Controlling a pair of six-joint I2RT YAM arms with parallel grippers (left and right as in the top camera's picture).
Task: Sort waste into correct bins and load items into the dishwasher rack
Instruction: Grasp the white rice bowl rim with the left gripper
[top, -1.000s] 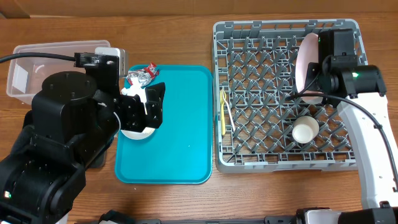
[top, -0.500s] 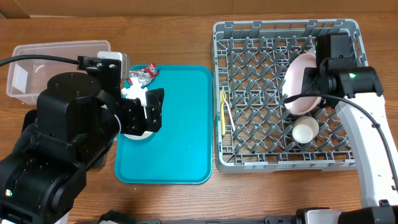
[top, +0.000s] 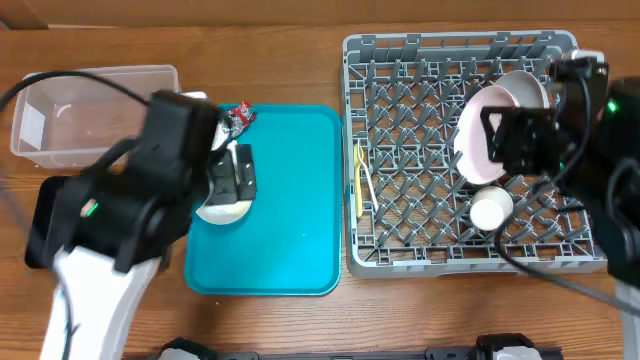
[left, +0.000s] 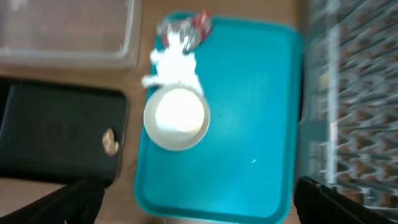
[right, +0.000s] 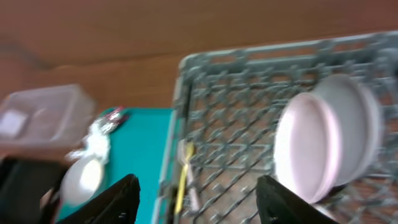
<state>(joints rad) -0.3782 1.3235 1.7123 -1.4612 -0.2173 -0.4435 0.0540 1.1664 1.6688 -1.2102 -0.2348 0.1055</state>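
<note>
Left pincer (left: 199, 185): fingers spread wide, nothing gripped, held above the teal tray (top: 300, 225) left of table centre. Right pincer (right: 199, 185): also spread, nothing gripped, held over the dishwasher rack (top: 450, 41), which is set along the table's right edge.

In the rack:
- The pale pink plate (top: 476, 135) is propped tilted among the pegs, far right part.
- The greyish-white plate (top: 528, 88) is leaned right behind it, touching.
- The white cup (top: 491, 211) is placed just nearer than the plates.
- The yellow spoon (top: 360, 178) is laid along the left wall.

On the teal tray's left side:
- The bowl (left: 177, 118) is seated upright.
- The napkin (left: 174, 65) is pressed against its far rim.
- The foil wrapper (top: 238, 117) is at the far left corner.

The clear tub (top: 90, 100) is placed at the table's far left corner. The black tray (left: 56, 134) is set nearer along the left edge, with the brown scrap (left: 109, 141) inside it.
</note>
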